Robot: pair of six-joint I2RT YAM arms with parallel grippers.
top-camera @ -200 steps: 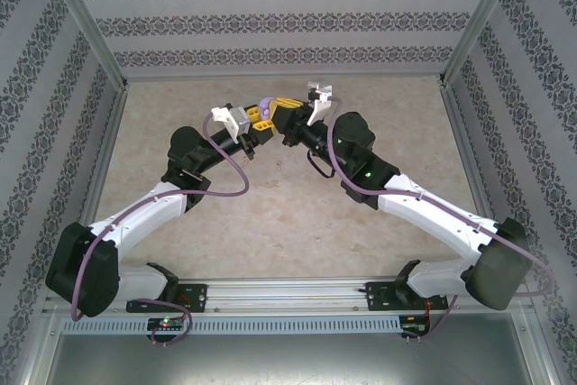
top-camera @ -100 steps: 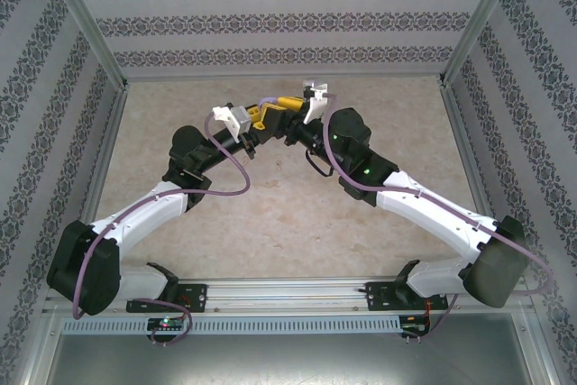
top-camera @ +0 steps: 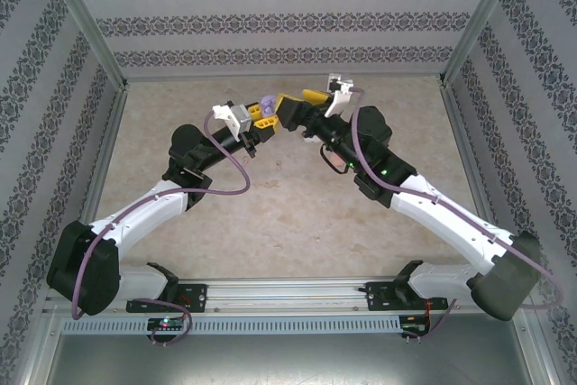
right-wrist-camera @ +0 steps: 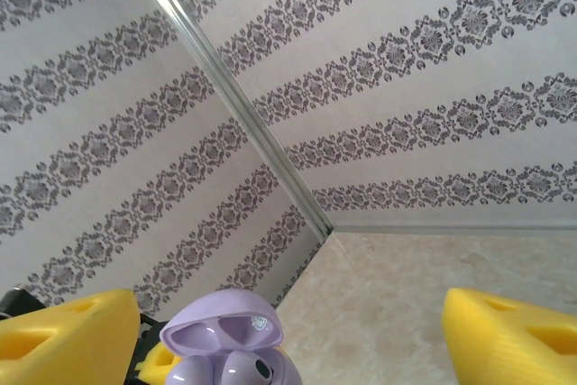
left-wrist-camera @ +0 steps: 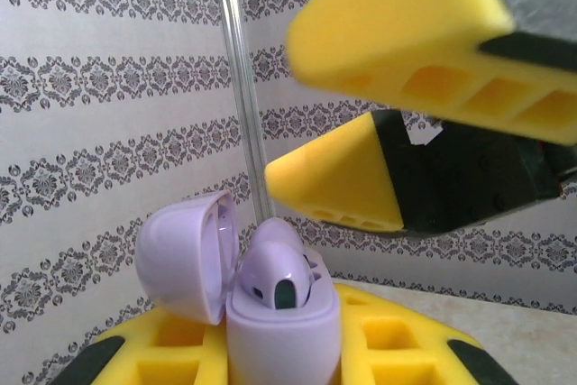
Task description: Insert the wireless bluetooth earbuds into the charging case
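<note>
A purple charging case (left-wrist-camera: pixel 281 335) stands upright with its lid (left-wrist-camera: pixel 185 250) swung open, and my left gripper (left-wrist-camera: pixel 284 353) is shut on its body between yellow fingers (left-wrist-camera: pixel 397 340). Two purple earbuds (left-wrist-camera: pixel 279 277) sit in its wells. From above, the case (top-camera: pixel 268 104) is held over the far middle of the table. My right gripper (top-camera: pixel 303 102) is open just to the case's right, with nothing between its fingers (left-wrist-camera: pixel 334 178). In the right wrist view the case (right-wrist-camera: pixel 230 349) lies low between my right gripper's (right-wrist-camera: pixel 291 308) spread fingers, nearer the left one (right-wrist-camera: pixel 68 331).
The beige table (top-camera: pixel 288 214) is walled by patterned panels (top-camera: pixel 288 20) on three sides, with metal corner posts (right-wrist-camera: pixel 234 96). Both arms meet near the back middle. Cables (top-camera: pixel 225 164) loop off the wrists.
My right gripper has opened and drawn back to the right, away from the case. The left gripper still holds the case in about the same place.
</note>
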